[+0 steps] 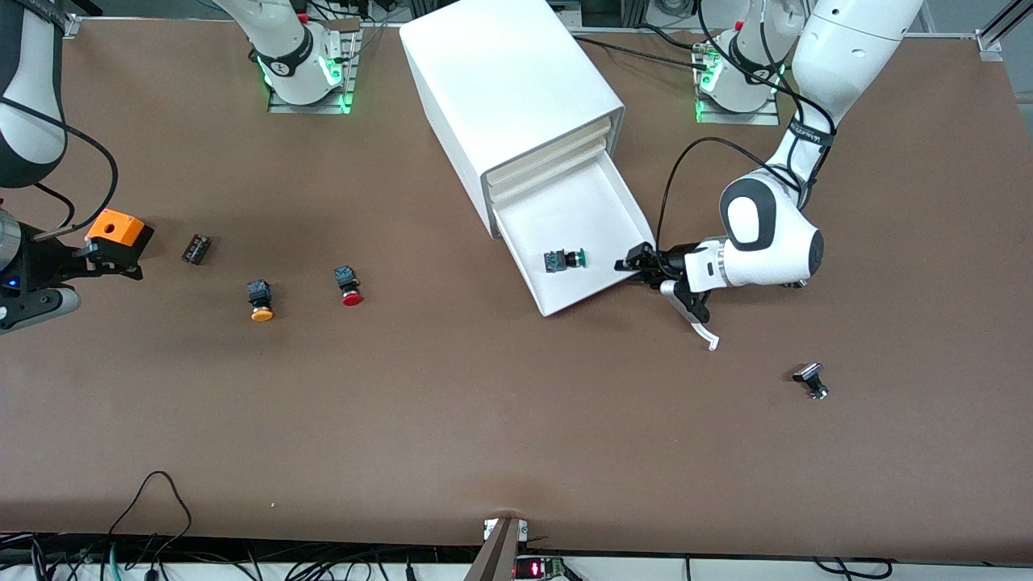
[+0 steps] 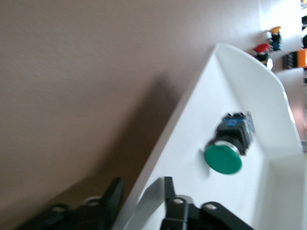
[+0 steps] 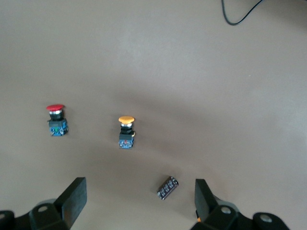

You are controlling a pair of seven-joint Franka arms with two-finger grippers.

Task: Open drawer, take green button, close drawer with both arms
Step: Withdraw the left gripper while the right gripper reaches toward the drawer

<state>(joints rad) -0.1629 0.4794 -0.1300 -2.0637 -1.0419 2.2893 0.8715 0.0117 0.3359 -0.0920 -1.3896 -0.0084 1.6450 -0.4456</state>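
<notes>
In the open drawer [image 1: 601,211] lies the green-capped, black-bodied button [image 1: 562,260].

brown table [image 1: 452,420], cables [image 1: 153,516] at edge

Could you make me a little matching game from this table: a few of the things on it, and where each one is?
Things:
1. green button
2. red button
3. left gripper
4. right gripper

Places:
A. at the open drawer's side wall
B. lying in the open drawer
C. over the table at the right arm's end
D. on the table beside the orange-yellow button

Pairs: 1-B, 2-D, 3-A, 4-C
</notes>
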